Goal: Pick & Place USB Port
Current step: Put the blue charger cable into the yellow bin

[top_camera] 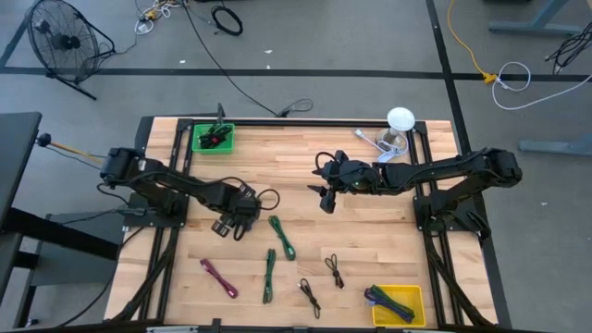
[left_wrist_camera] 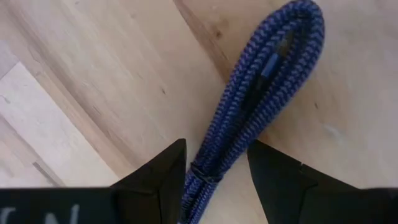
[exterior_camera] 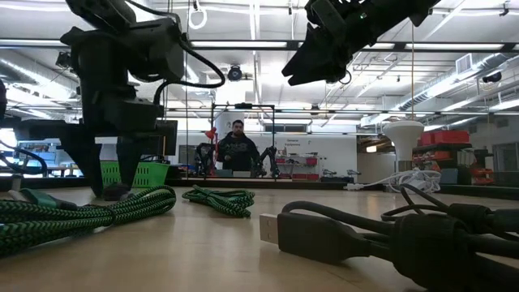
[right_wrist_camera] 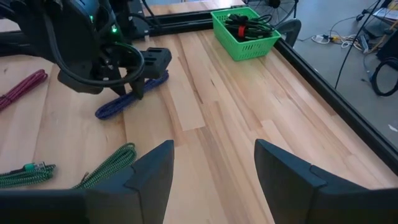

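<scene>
A blue braided USB cable (left_wrist_camera: 261,87), folded into a bundle, lies flat on the wooden table (top_camera: 370,240); it also shows in the right wrist view (right_wrist_camera: 124,102). My left gripper (left_wrist_camera: 214,180) points down over the middle of it, open, with a finger on either side of the bundle and a gap showing at each. In the high view my left gripper (top_camera: 231,225) hides the cable. My right gripper (top_camera: 326,199) hangs open above the table's middle, with nothing between its fingers (right_wrist_camera: 214,168).
A green basket (top_camera: 214,138) with cables stands at the far left, a yellow bin (top_camera: 398,303) with cables at the near right. Green cables (top_camera: 282,237), a pink cable (top_camera: 219,277) and black cables (top_camera: 335,270) lie toward the near edge. A white object (top_camera: 400,120) stands far right.
</scene>
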